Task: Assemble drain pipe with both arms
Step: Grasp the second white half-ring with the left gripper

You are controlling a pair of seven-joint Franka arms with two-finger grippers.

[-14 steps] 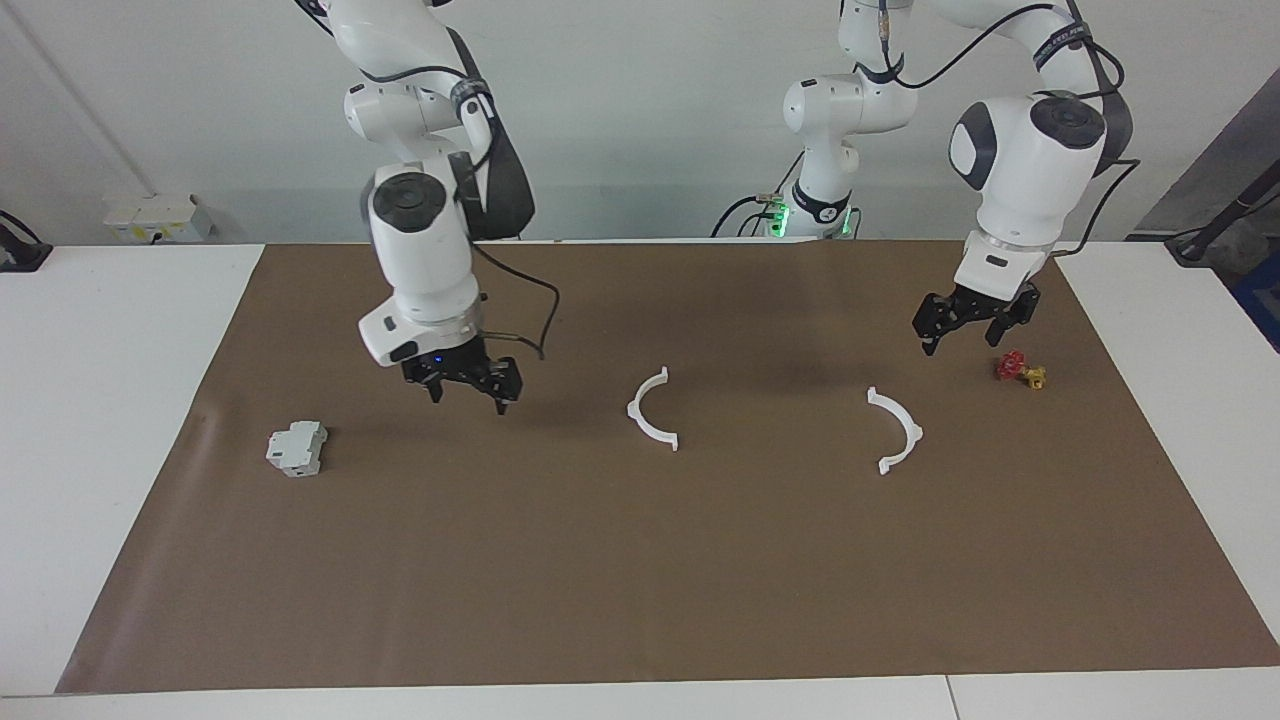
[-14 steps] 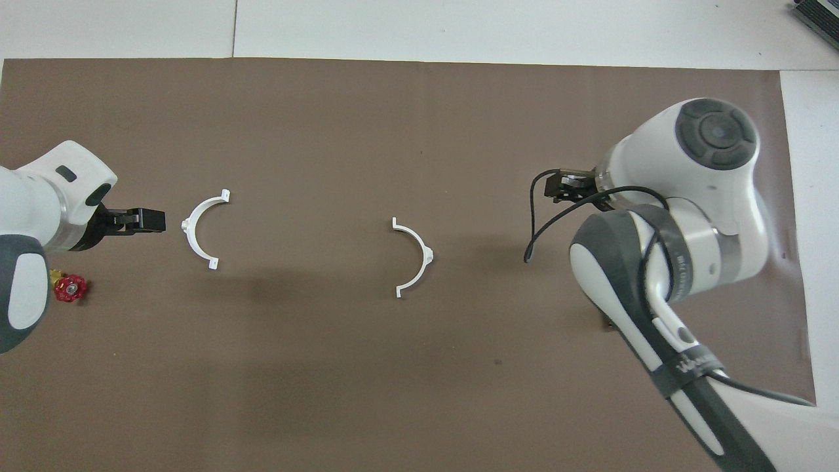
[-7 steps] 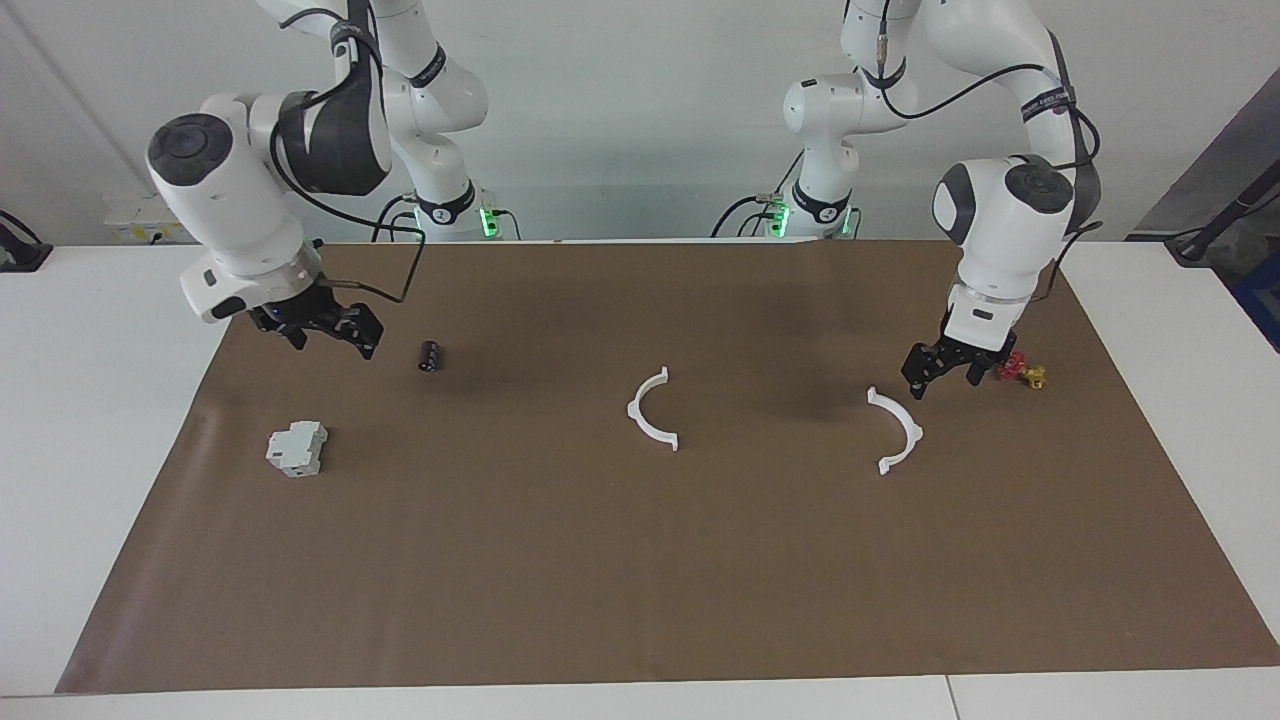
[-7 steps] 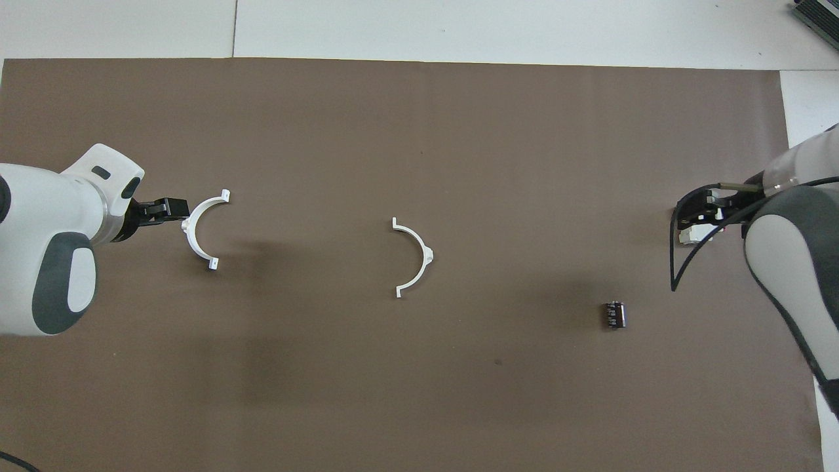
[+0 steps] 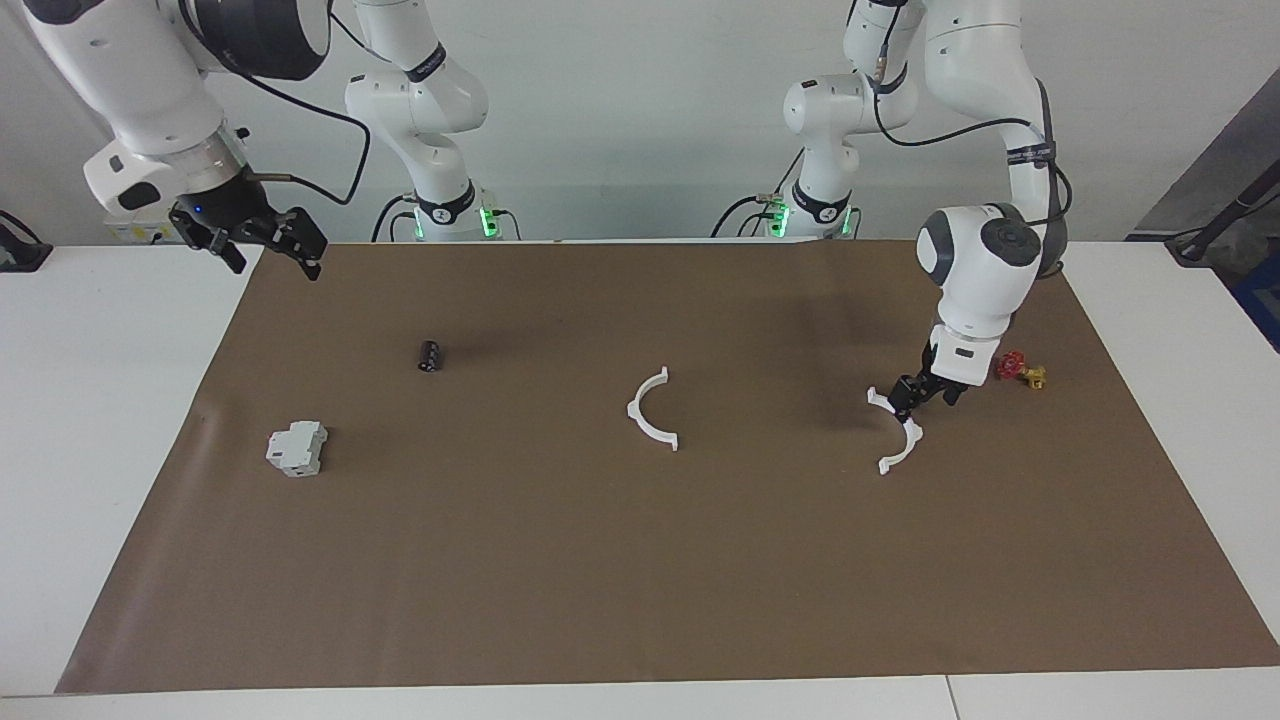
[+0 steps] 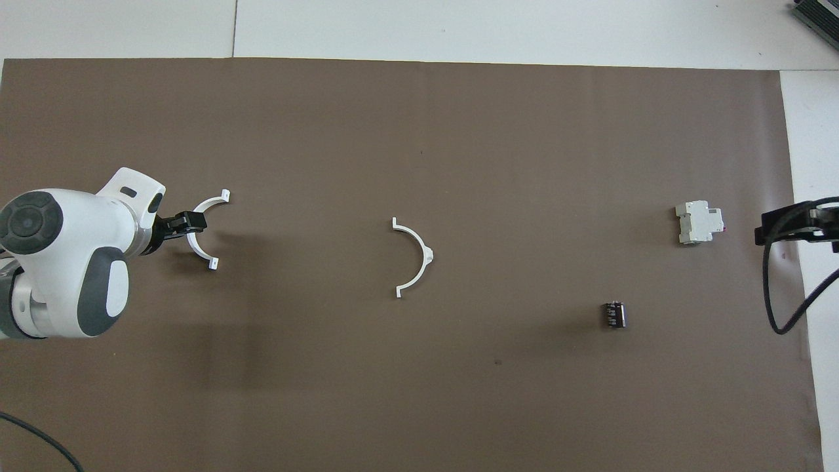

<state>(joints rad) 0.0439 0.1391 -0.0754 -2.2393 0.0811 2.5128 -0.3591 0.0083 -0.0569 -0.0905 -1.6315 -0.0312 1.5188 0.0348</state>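
My left gripper (image 5: 922, 392) sits at the half-ring (image 5: 897, 432) near the valve (image 5: 1020, 369); it is still open. A shallow pinch could flick that thin ring away. The second half (image 5: 652, 410) lies mid-mat. My right gripper (image 5: 262, 238) waits open, raised.

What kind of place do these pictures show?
Probably a robotics laboratory: two large white jointed robot arms stand at a white table with a brown paper mat, before a plain white wall.
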